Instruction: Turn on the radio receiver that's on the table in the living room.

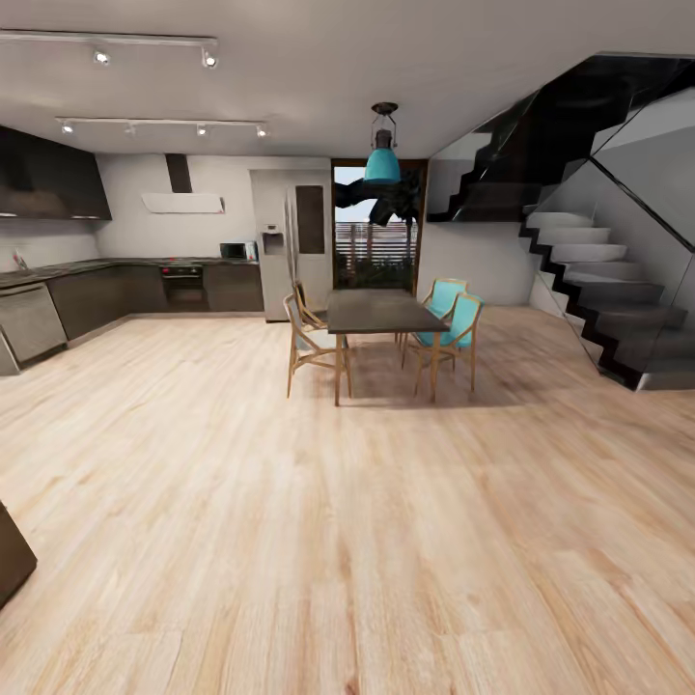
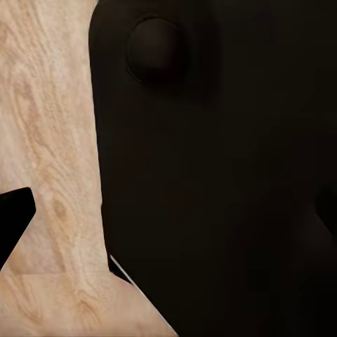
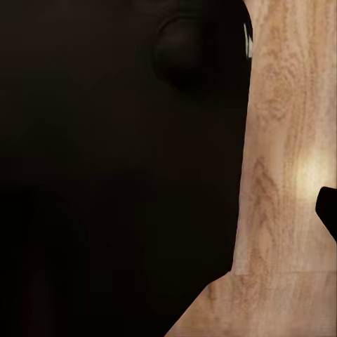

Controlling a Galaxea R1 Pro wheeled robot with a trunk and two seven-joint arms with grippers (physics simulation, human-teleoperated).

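Observation:
The radio receiver, the low grey coffee table and the living room are out of view. The head view looks across an open wood floor (image 1: 347,541) toward a kitchen and dining area. In the left wrist view a dark fingertip (image 2: 12,217) pokes in at the frame's edge, over the floor and beside the robot's black body (image 2: 225,175). The right wrist view has a similar dark fingertip (image 3: 328,210) next to a black body panel (image 3: 119,175). Too little of either gripper shows to tell whether it is open or shut.
A dark dining table (image 1: 381,311) with wooden chairs (image 1: 307,343) and teal chairs (image 1: 461,323) stands ahead under a teal lamp (image 1: 382,159). Dark kitchen cabinets (image 1: 97,294) run along the left, a black staircase (image 1: 598,290) rises at right. A dark furniture corner (image 1: 12,555) juts in lower left.

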